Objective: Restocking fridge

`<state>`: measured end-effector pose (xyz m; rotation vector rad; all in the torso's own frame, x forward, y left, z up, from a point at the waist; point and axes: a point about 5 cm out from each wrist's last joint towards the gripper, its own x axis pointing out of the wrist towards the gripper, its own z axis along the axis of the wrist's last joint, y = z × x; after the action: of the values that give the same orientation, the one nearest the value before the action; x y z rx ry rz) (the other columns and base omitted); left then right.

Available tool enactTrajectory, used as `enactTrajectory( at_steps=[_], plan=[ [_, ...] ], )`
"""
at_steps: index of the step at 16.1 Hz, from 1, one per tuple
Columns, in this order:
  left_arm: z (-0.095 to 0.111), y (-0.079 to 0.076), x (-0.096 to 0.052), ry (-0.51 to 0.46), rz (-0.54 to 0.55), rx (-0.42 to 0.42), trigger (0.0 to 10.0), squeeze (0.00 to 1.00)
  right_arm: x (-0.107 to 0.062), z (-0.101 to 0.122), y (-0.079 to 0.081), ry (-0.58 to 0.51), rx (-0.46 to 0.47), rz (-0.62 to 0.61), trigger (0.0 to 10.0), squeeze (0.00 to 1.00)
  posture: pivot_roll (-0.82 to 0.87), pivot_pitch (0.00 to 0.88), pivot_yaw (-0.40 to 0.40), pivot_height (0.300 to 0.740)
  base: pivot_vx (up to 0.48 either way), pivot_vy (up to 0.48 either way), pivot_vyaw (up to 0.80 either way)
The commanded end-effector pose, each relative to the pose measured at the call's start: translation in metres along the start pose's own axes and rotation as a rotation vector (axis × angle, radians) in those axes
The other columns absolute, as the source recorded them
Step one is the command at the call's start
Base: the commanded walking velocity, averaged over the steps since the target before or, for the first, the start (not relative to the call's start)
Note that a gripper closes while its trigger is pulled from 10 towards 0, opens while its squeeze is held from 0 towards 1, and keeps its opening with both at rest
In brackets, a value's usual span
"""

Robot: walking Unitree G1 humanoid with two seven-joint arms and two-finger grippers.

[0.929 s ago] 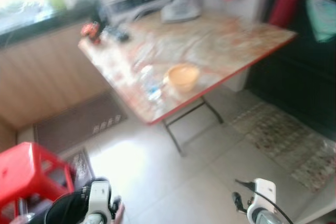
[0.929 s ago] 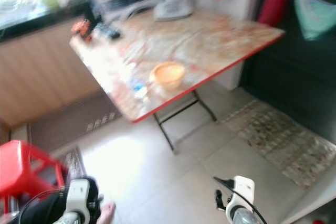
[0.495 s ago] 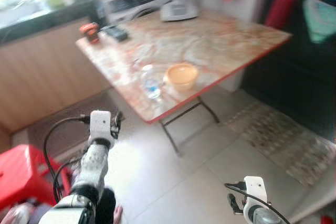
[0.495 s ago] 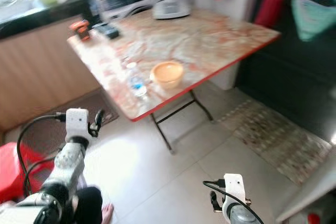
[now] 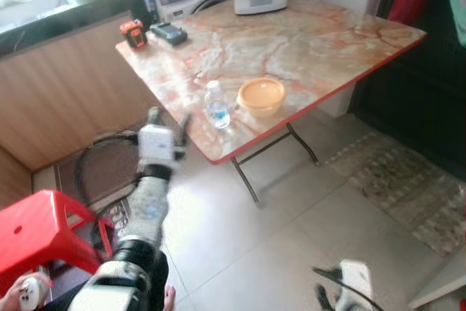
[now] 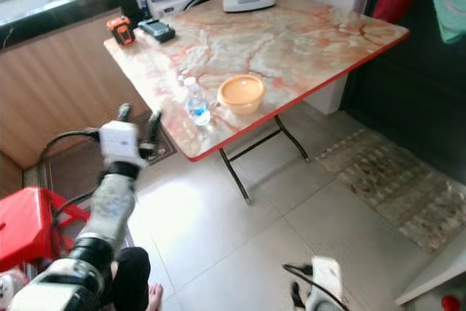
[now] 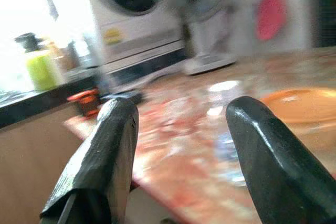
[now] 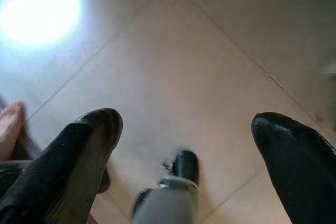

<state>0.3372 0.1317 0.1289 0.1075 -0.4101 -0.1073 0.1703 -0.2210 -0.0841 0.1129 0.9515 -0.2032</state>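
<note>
Our left gripper [image 5: 166, 118] had risen from beside the red stool [image 5: 36, 231] to desk [image 5: 306, 41] height, fingers spread and empty, aimed over the table, left of the water bottle [image 5: 216, 105] beside the orange bowl [image 5: 261, 96]. Reach begun, we judged. Right gripper [image 8: 184, 166] hung released above the floor.

Head views look down; left wrist faces the shared table [image 5: 291, 41].

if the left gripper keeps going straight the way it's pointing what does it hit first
Most likely the washing machine or the fan, beyond the water bottle. The open left gripper is raised short of the table edge, and the bottle sits off to the right, near the right finger, in the wrist view, with the orange bowl just beside it. Depth is hard to judge.
</note>
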Motion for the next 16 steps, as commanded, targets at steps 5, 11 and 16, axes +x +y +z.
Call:
enactTrajectory(
  at_steps=[5, 11, 16],
  plan=[
    [-0.012, -0.002, -0.038, 0.025, -0.025, 0.049, 10.0, 0.0, -0.007, -0.028, -0.004, 0.0, 0.152, -0.054, 10.0, 0.0, -0.04, 0.018, 0.138, 0.74, 0.0, 0.0, 0.0],
    [0.007, 0.003, -0.049, 0.026, 0.028, -0.043, 10.0, 0.0, -0.021, -0.061, -0.025, 0.046, 0.194, -0.125, 10.0, 0.0, 0.0, 0.021, 0.095, 0.74, 0.0, 0.0, 0.0],
    [0.013, 0.003, -0.04, 0.106, -0.023, -0.18, 10.0, 1.0, -0.023, -0.064, -0.034, 0.053, 0.217, -0.181, 10.0, 0.0, 0.01, 0.0, 0.104, 0.74, 0.0, 0.0, 0.0]
  ],
)
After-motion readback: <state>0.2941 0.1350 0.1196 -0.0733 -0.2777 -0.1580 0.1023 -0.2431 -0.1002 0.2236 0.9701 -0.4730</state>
